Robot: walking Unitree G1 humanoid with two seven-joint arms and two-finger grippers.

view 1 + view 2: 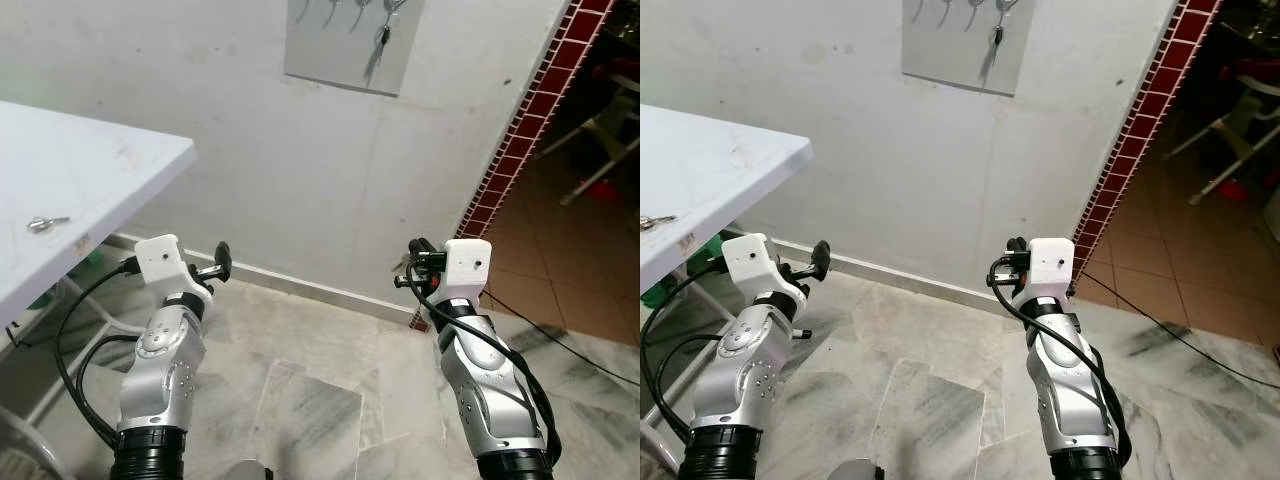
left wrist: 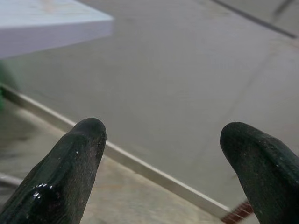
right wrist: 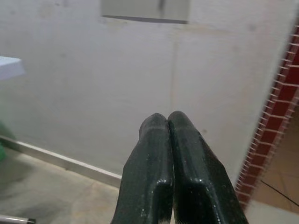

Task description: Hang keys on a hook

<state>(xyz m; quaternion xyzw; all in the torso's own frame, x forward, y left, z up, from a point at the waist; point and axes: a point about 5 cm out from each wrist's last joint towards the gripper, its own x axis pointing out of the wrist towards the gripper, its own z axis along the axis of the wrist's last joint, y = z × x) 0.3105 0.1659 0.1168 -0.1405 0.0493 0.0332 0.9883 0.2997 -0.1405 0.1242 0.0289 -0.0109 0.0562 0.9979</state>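
Near wall: left end effector (image 2: 161,172) agape; right end effector (image 3: 167,122) pinched empty.

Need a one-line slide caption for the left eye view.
Both arms raised before the wall; keys hang on the hook board, another key on the white table.

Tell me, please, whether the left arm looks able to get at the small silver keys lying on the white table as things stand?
Probably yes: the left gripper hangs open just off the white table edge, and nothing lies around the small silver keys.
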